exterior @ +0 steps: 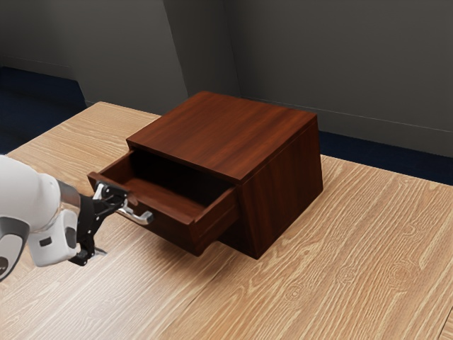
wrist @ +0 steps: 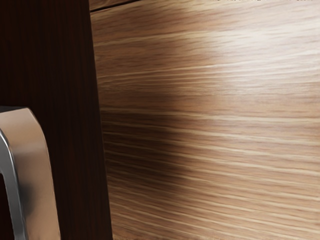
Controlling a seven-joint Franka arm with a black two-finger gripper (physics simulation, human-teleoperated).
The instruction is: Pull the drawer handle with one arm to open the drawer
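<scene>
The dark wooden drawer (exterior: 177, 209) is sticking part way out of the little cabinet (exterior: 233, 134), which is sitting on the light wooden table (exterior: 354, 269). Its shiny metal handle (exterior: 136, 214) is sitting on the drawer's front and facing the exterior view's left. The black gripper (exterior: 115, 203) is reaching right up to one end of that handle and seems to be touching it. I cannot tell if the claw is apart or squeezing the handle, because that spot is too small and dark.

In the wrist view the handle (wrist: 30, 165) is showing very close to the hand. The dark drawer front (wrist: 55, 60) is behind it, and the table (wrist: 210, 125) is lying beyond.

Here is what I am thinking could go wrong:

- **Slipping off:** The handle is smooth and shiny, so a loose hold could be slipping off it.
- **Getting stuck:** The gripper is working at the end of the handle, not the middle, so the drawer could be twisting sideways and sticking.
- **Dragging the cabinet:** If the drawer sticks, the whole cabinet could be sliding across the table.
- **Pulling too far:** The drawer could be coming right out and dropping.
- **Bumping the table:** The hand is hanging low, so it could be hitting the table.
</scene>
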